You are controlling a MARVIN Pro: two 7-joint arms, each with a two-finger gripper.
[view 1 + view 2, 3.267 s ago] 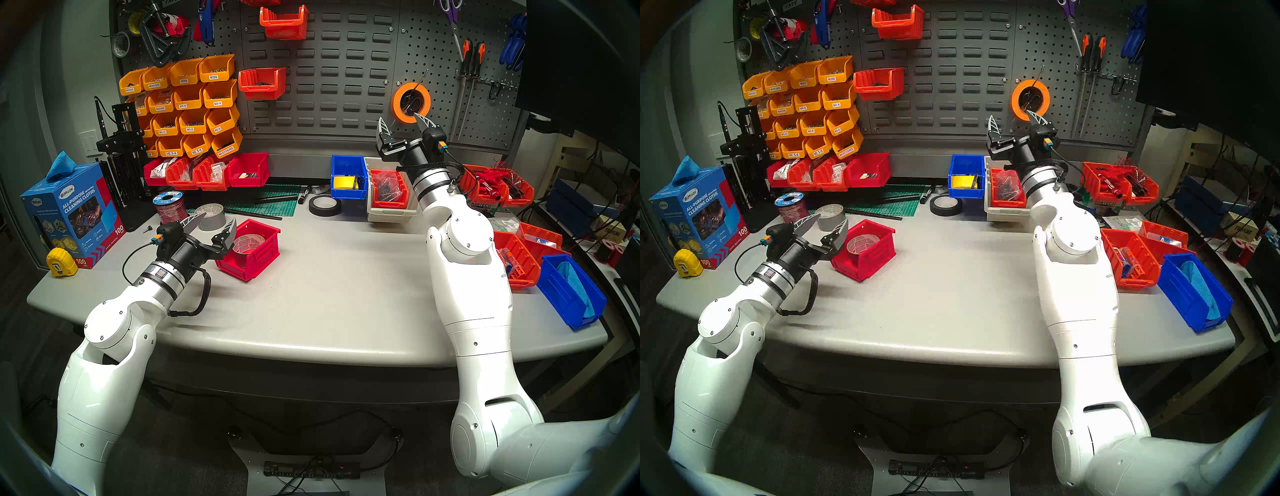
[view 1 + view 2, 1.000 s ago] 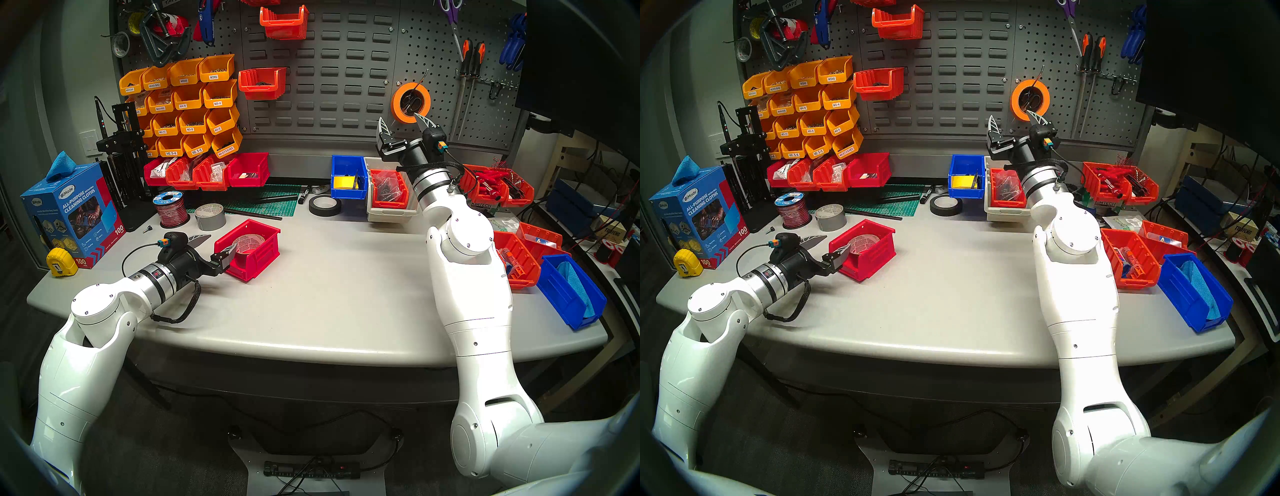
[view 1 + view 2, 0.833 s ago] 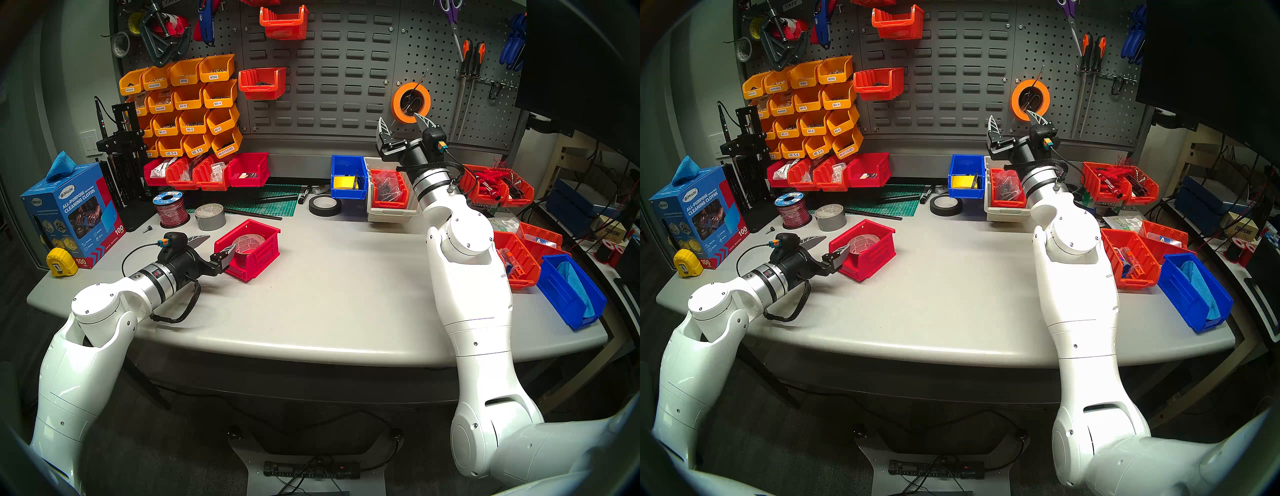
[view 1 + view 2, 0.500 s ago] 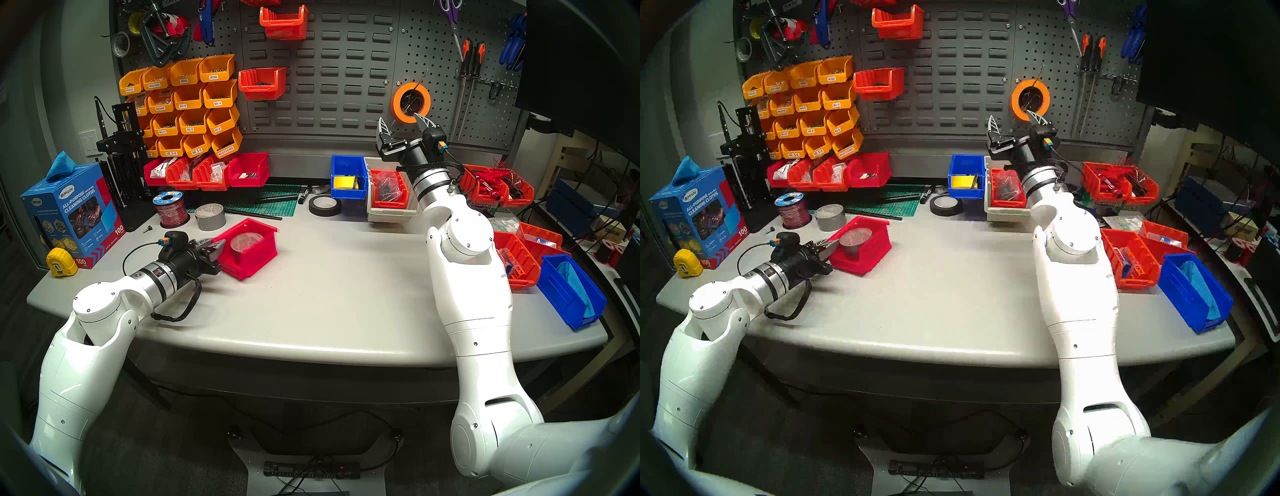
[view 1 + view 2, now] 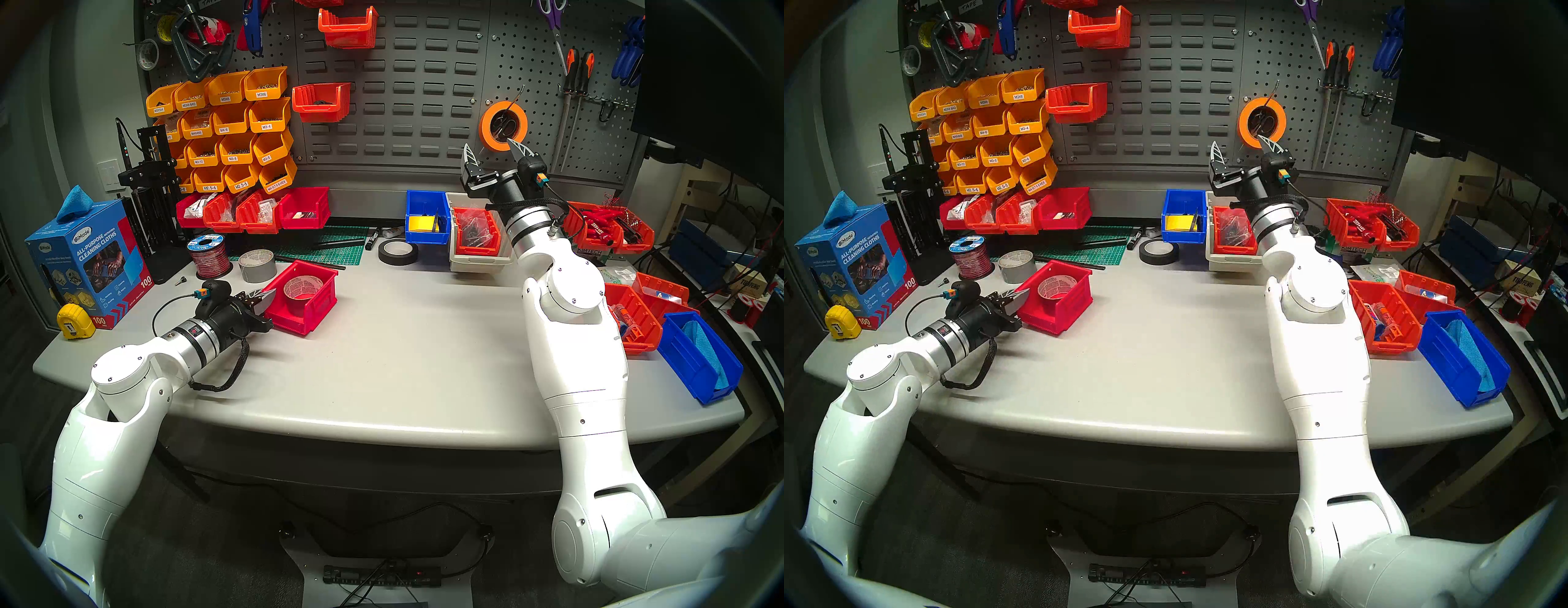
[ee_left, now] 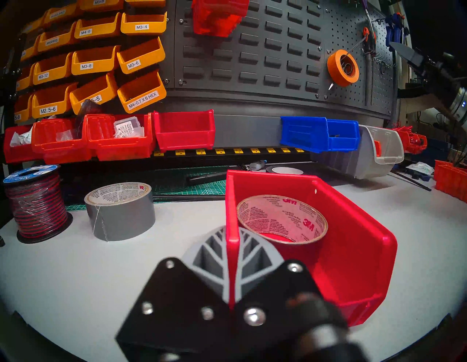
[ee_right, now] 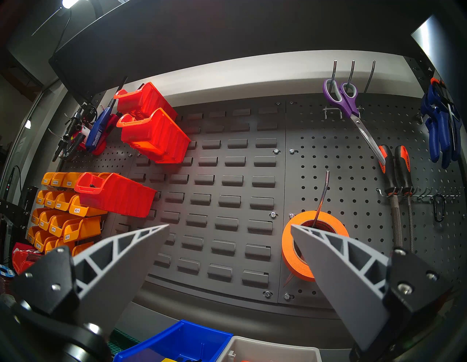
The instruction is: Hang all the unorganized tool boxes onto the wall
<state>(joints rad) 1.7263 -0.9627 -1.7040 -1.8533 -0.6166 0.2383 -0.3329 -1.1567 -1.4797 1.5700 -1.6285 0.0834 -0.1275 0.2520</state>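
Sixteen yellow bins [image 5: 231,119] hang in four rows of four. Three orange-red bins [image 7: 151,134] hang on the slotted panel [image 5: 424,106]. Below the yellow ones is a row of four red and orange bins [image 5: 254,212]. One red bin [image 5: 305,301] stands apart, with one tape roll [image 5: 302,288] inside. There are two blue bins [image 5: 426,216], one grey tape roll [image 5: 257,265], one black tape roll [image 5: 398,253], one orange tape roll [image 5: 503,126], one wire spool [image 5: 208,257] and one tape measure [image 5: 75,321].

My left gripper [image 5: 266,299] is squeezed tight and points toward two o'clock, while my right gripper [image 5: 492,149] is held high, fingers wide apart, pointing toward twelve.
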